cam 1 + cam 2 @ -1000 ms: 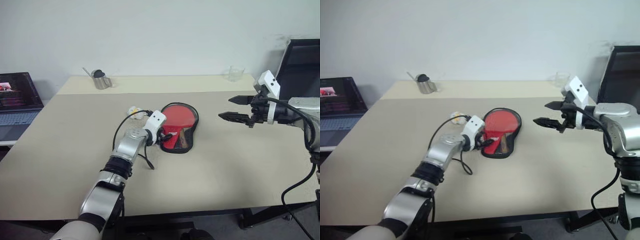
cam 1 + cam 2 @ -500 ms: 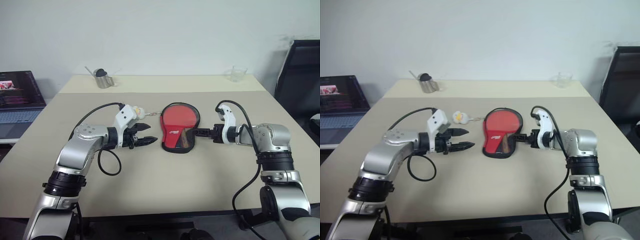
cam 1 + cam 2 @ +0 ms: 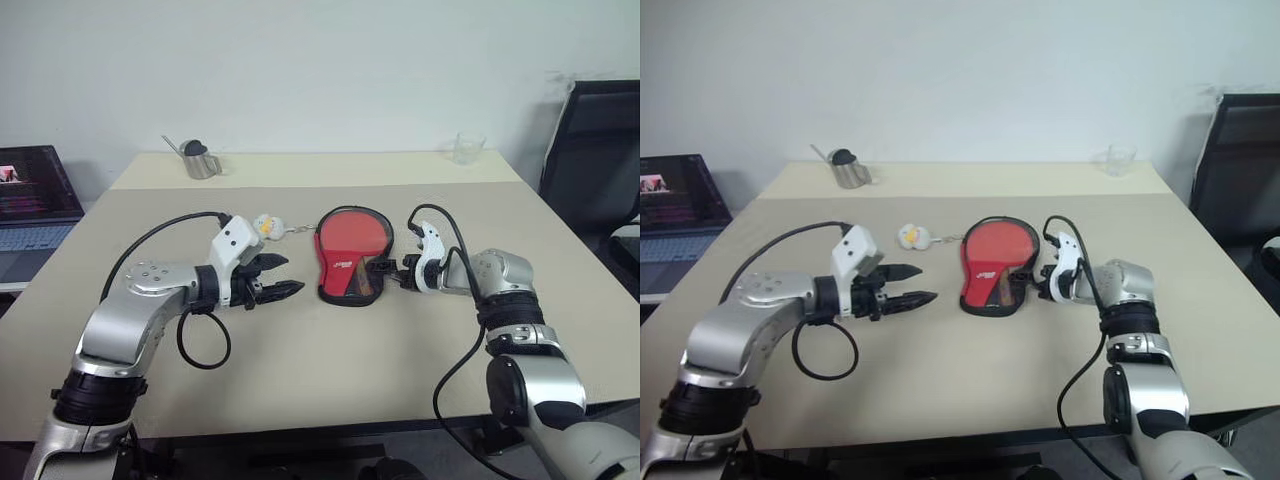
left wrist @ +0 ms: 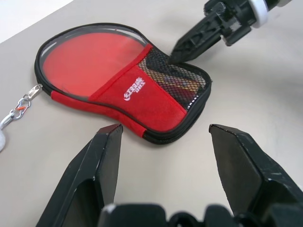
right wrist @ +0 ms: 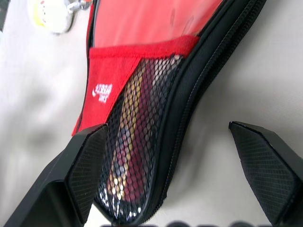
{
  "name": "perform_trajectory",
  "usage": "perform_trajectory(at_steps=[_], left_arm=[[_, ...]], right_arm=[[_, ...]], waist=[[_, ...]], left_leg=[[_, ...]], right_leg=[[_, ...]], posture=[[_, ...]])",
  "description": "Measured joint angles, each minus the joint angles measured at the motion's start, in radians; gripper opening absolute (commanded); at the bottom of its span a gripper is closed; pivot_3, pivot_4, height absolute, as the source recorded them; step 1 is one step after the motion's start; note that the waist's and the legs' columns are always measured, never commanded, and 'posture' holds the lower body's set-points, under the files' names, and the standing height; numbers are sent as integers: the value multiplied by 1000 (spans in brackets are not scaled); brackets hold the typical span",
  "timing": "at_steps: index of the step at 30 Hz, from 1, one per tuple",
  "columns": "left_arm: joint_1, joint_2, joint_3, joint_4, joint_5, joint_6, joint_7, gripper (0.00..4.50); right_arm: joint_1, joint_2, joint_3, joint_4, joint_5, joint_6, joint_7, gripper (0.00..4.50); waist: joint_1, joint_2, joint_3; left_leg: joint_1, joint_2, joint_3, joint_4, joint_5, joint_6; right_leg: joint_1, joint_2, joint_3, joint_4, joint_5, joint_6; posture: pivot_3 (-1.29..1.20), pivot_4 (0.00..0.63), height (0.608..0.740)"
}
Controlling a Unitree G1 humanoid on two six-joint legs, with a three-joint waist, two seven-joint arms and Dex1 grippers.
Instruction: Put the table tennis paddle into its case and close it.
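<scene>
Case (image 3: 352, 255): lay flat on the counter (image 3: 330, 380), between the two pincers, paddle (image 4: 90, 64) inside.
Right pincer (image 3: 380, 272): fingers spread wide, empty; tips at the mesh handle end of the case, one finger (image 4: 194, 40) touching the mesh edge.
Left pincer (image 3: 278, 278): partly open, empty; clear of the case, tips aimed at its side.
Long axis: ran away from the robot; round end far, narrow handle end near.
Ball (image 3: 264, 226): just beyond the left pincer, clipped to the case's left edge.
</scene>
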Motion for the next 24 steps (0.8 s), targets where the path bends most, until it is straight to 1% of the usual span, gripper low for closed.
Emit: perform_trajectory(at_steps=[5,11,12,14,18,21,24], left_arm=[[21,18,8,-23,-26,23,21,3181],[29,40,24,-30,-39,26,34,3181],[32,39,24,-31,-43,26,37,3181],[35,40,24,-31,-51,26,43,3181],[37,44,24,-32,-59,26,47,3181],[40,44,24,-33,-64,26,51,3181],[40,45,24,-33,-65,26,55,3181]], right_arm=[[-22,21,-4,50,-6,-31,-12,4461],[-34,41,-4,64,-6,-44,-23,4461],[-35,43,-6,64,-6,-43,-23,4298],[-35,53,-11,65,-6,-38,-29,3836],[-35,89,-21,56,2,1,-30,2500],[-35,105,-22,43,7,23,-31,1392],[-35,104,-23,24,8,26,-30,473]], waist=[[-5,-2,-2],[-16,-2,-2],[-17,-2,-2],[-19,-2,-2],[-19,-2,-2],[-14,-2,-2],[-12,-2,-2]], left_leg=[[4,0,0,0,0,1],[4,1,0,-1,1,1],[4,1,0,-1,1,1],[4,1,0,-2,0,1],[1,1,0,-4,0,1],[-4,1,0,-3,0,1],[-5,1,0,-3,0,1]], right_leg=[[3,1,1,0,1,1],[3,2,2,0,1,1],[2,2,2,0,1,1],[2,2,2,-1,1,1],[-2,2,2,-1,1,0],[-5,2,1,-2,1,0],[-5,2,2,-3,1,0]], posture=[[0,150,740],[0,150,740],[0,150,740],[0,150,740],[0,150,740],[0,150,740],[0,150,740]])
